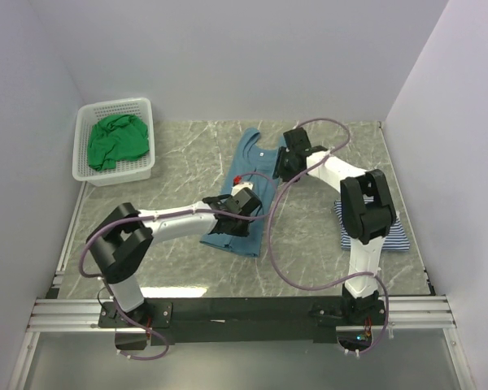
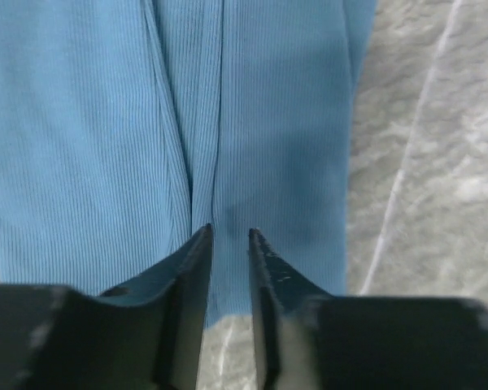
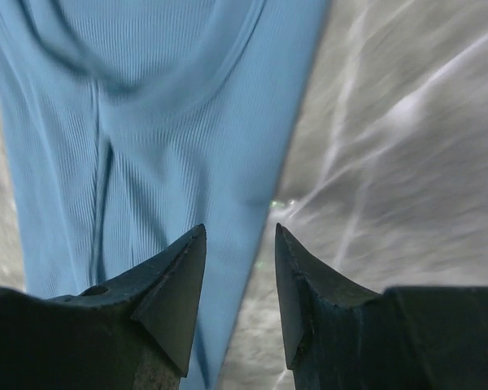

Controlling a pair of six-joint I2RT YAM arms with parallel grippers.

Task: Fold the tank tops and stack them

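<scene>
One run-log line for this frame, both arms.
left fingers open over teal top | right fingers open at its edge | striped top beside right arm | green top in basket

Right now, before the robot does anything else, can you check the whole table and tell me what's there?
Surface: grey marble-look table, flat and dry-looking.
Job's things: blue top spread out in the middle; striped top on the right, partly hidden by the right arm; green top bunched in the basket.
Clutter: white basket at the far left corner; nothing else seen.
Grippers: left arm's fingers slightly apart over the blue top; right arm's fingers apart at its edge; neither pair holds anything.
Cables: purple cable loops from the right arm over the table beside the blue top.
Surroundings: plain pale walls on three sides.
</scene>
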